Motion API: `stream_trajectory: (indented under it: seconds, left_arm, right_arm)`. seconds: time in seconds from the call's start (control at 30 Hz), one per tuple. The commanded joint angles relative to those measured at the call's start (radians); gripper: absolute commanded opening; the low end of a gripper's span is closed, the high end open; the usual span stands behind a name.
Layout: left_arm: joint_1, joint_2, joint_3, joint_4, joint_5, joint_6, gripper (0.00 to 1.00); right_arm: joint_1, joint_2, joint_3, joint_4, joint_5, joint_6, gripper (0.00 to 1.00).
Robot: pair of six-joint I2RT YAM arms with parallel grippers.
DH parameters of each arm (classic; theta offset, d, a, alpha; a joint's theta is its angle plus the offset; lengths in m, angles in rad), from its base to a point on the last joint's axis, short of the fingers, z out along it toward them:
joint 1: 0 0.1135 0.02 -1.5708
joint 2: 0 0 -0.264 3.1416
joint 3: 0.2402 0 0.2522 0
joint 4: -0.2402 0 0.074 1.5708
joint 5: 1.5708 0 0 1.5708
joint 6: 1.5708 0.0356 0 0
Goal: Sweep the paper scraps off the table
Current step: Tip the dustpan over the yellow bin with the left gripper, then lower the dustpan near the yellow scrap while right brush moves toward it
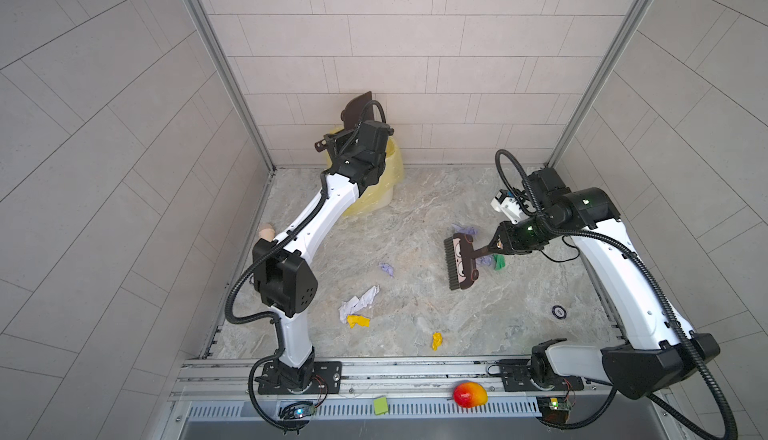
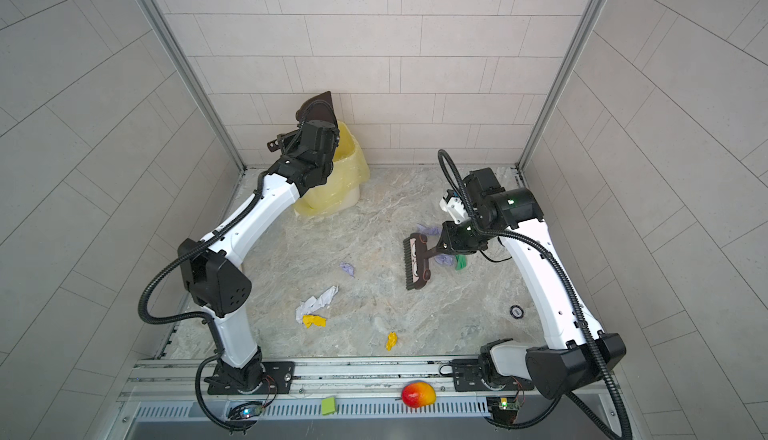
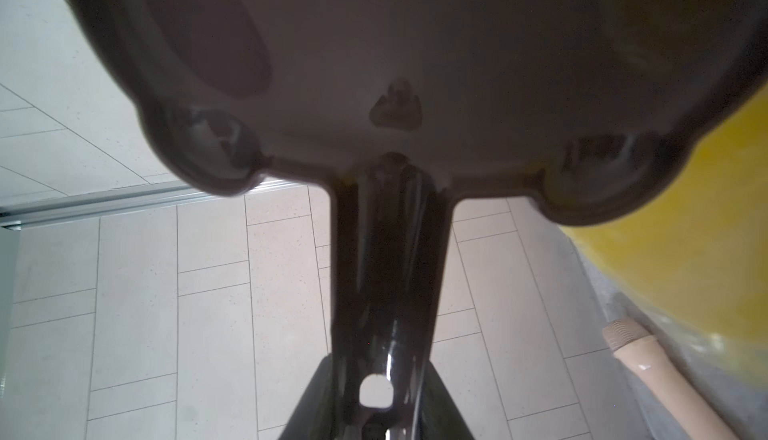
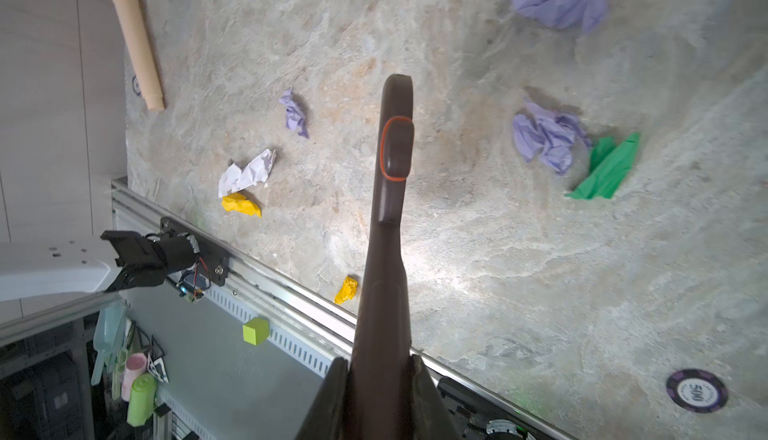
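Note:
Paper scraps lie across the table [image 1: 415, 209]: lavender [image 1: 387, 269], white [image 1: 359, 303], yellow [image 1: 358, 321] and green [image 1: 436, 340] ones. My right gripper [image 1: 494, 247] is shut on the handle of a brown brush [image 1: 459, 261], whose bristles are just above the table. Behind the brush are lavender scraps [image 4: 557, 6] [image 4: 544, 137] and a green one [image 4: 606, 168]. My left gripper [image 1: 356, 128] is shut on the handle of a dark brown dustpan [image 1: 359, 112], held tilted up above the bin. The dustpan's underside [image 3: 374, 64] fills the left wrist view.
A bin lined with a yellow bag [image 1: 386, 180] stands at the back left. A beige cone-like stick [image 1: 267, 232] lies by the left edge. A purple poker chip [image 1: 559, 311] lies at the right. A mango [image 1: 469, 394] and a lime-green note [image 1: 380, 404] sit on the front rail.

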Motion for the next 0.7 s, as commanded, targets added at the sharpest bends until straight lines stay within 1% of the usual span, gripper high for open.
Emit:
stream_trajectory:
  seconds: [0.0,0.1,0.2,0.33,0.37,0.47,0.67]
  left_arm:
    - [-0.051,-0.088,0.04,-0.244,0.068,-0.332,0.0]
    - [-0.082,-0.122,0.046,-0.373,0.15,-0.519,0.0]
    - [-0.098,-0.153,0.045,-0.468,0.243,-0.666,0.0]
    - [-0.106,-0.202,0.028,-0.538,0.412,-0.819,0.0]
    - [-0.108,-0.217,0.013,-0.54,0.463,-0.849,0.0]
    - [-0.111,-0.251,-0.037,-0.53,0.558,-0.91,0.0]
    - [-0.12,-0.264,-0.081,-0.538,0.583,-0.938,0.0]
  right_arm:
    - [0.107,-0.027,-0.022,0.038,-0.051,0.011,0.0]
    - [0.208,-0.038,-0.048,0.053,-0.061,0.022,0.0]
    - [0.285,-0.056,-0.08,0.055,-0.052,0.03,0.0]
    - [0.384,-0.071,-0.127,0.056,-0.019,0.034,0.0]
    - [0.405,-0.072,-0.139,0.061,-0.009,0.032,0.0]
    - [0.451,-0.063,-0.151,0.07,0.009,0.03,0.0]
    - [0.524,-0.016,-0.138,0.068,0.061,0.016,0.0]
